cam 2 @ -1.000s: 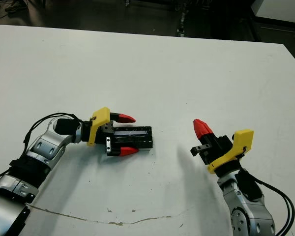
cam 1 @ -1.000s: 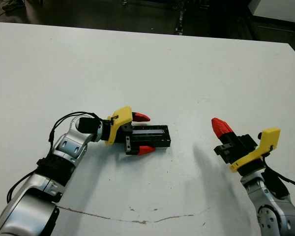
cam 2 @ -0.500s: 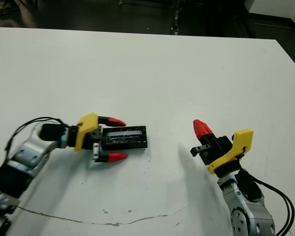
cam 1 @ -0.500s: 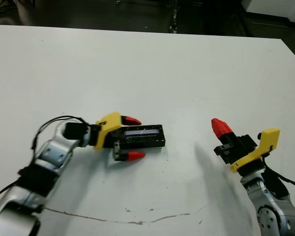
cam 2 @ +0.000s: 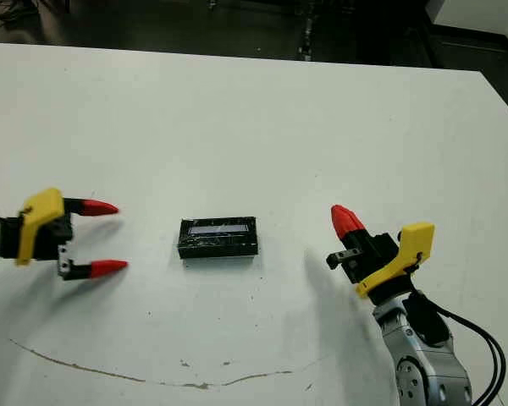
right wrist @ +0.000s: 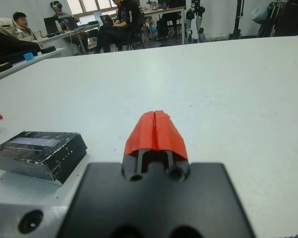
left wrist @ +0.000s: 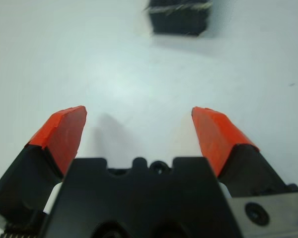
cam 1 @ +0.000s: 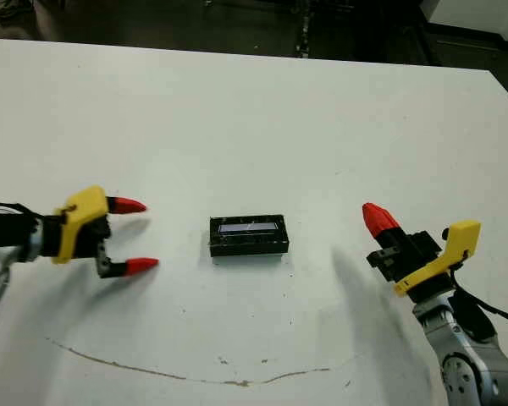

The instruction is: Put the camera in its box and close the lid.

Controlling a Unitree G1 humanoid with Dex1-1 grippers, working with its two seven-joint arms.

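I see the flat shiny black box lying on the white bench, between my hands. My left hand is spread wide, well apart from it. My right hand is pressed together.
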